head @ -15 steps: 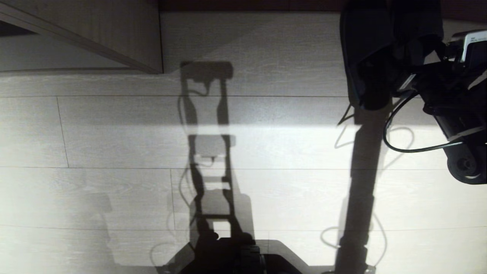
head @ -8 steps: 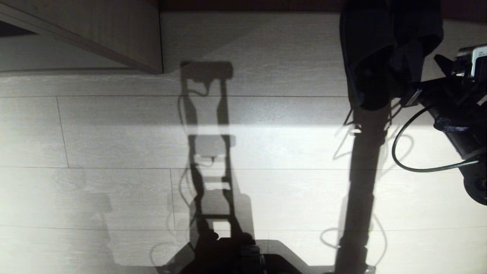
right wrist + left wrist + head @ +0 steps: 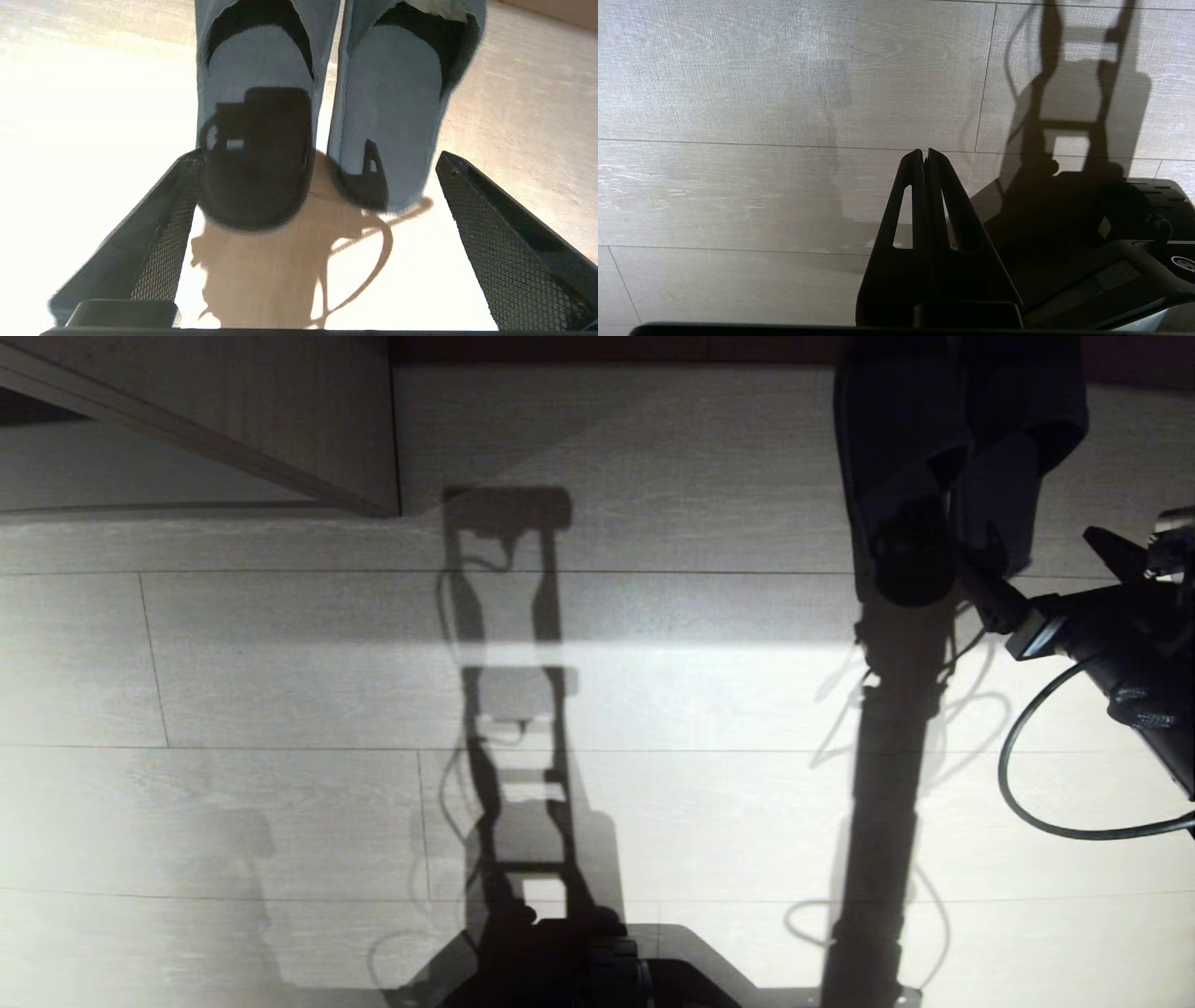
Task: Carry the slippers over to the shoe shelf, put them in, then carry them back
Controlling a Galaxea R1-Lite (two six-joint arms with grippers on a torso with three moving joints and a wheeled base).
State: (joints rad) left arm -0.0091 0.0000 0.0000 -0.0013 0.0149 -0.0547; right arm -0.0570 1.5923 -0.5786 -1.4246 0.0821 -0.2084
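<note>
dark fabric slippers (image 3: 943,467) lie side by side on the pale floor (image 3: 280,663), heels toward the robot, toes pointing away toward the dark strip at the far edge. they sit at the far right in the head view, well apart from the shelf (image 3: 233,429) at the far left, so they look set down on the floor rather than stored. the right gripper (image 3: 317,205) hangs just behind the heels with its jaws spread wide and nothing between them; that width suits taking or leaving both slippers at once, since the pair lies close together. the left gripper (image 3: 924,158) is parked over bare floor near the base, its fingers pressed together and empty, out of the way because one arm seems enough for this job.
</note>
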